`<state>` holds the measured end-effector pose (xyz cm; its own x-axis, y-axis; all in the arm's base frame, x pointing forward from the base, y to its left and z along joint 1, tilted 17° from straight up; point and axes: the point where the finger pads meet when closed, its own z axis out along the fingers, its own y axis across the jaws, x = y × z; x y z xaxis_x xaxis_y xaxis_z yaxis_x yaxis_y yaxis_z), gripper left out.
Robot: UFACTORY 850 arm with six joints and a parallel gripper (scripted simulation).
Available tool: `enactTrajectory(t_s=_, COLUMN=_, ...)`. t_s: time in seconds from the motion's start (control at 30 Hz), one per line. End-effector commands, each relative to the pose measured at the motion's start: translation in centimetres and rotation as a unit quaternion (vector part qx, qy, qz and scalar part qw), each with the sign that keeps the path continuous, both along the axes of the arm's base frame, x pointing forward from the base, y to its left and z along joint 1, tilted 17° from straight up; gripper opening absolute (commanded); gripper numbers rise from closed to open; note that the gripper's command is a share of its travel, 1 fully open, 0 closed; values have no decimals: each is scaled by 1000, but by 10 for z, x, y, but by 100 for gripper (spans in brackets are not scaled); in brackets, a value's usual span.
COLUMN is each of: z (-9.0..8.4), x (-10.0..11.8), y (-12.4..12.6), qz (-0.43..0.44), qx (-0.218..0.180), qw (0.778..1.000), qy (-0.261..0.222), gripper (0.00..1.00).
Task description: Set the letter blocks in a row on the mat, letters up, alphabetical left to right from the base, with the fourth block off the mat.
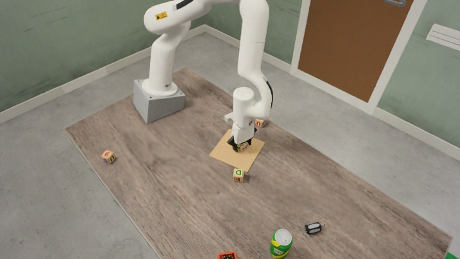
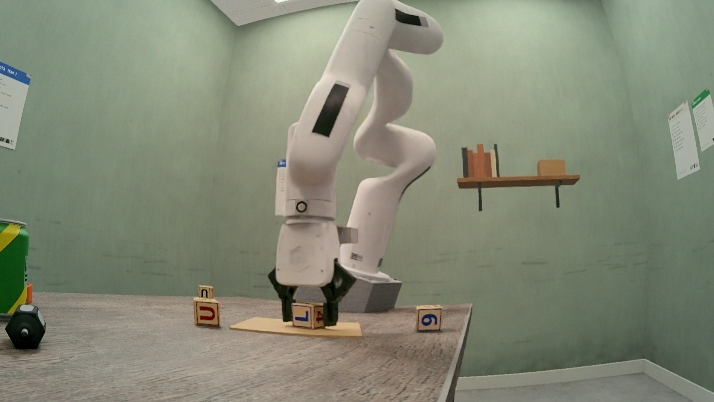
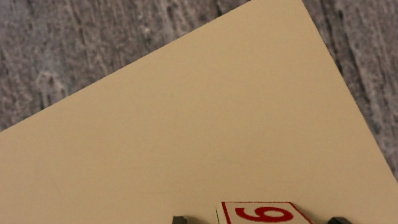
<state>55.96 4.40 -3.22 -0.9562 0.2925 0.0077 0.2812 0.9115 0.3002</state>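
Observation:
A tan mat [image 1: 225,156] [image 2: 255,325] [image 3: 200,125] lies on the wooden table. One wooden block [image 1: 243,147] [image 2: 307,315] [image 3: 260,214] stands on the mat; its sides show a blue L and a red digit, and its top is hidden by the gripper. My gripper [image 1: 241,145] [image 2: 308,312] [image 3: 260,220] is open, lowered with a finger on each side of this block. A block with a green D on top [image 1: 238,174] [image 2: 206,312] stands just off the mat's near corner. Another block [image 1: 259,122] [image 2: 205,291] stands behind the mat. A fourth block [image 1: 109,156] [image 2: 429,318] stands far off near the table's edge.
A green and yellow can [image 1: 281,243] [image 2: 12,265], a small black dumbbell [image 1: 313,228] [image 2: 25,326] and an orange item [image 1: 227,255] are at the table's near end. The grey robot base [image 1: 158,103] stands at the far end. The table edge [image 2: 457,350] drops off beside the fourth block.

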Motion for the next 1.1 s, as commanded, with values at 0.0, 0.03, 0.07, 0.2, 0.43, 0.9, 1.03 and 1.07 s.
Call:
enactTrajectory(t_s=0.0, z=1, x=1, y=0, qz=0, qx=0, qw=1000, qy=-1, gripper=84)
enactTrajectory(t_s=0.03, z=1, x=1, y=0, qz=0, qx=0, qw=1000, qy=-1, gripper=84)
enactTrajectory(t_s=0.07, z=1, x=1, y=0, qz=0, qx=0, qw=1000, qy=-1, gripper=84)
enactTrajectory(t_s=0.2, z=1, x=1, y=0, qz=0, qx=0, qw=1000, qy=-1, gripper=62)
enactTrajectory(t_s=0.43, z=1, x=1, y=0, qz=0, qx=0, qw=1000, qy=-1, gripper=62)
enactTrajectory(t_s=0.9, z=1, x=1, y=0, qz=0, qx=0, qw=1000, qy=-1, gripper=41)
enactTrajectory(t_s=1.03, z=1, x=1, y=0, qz=0, qx=0, qw=1000, qy=-1, gripper=41)
enactTrajectory(t_s=1.07, z=1, x=1, y=0, qz=0, qx=0, qw=1000, qy=-1, gripper=41)
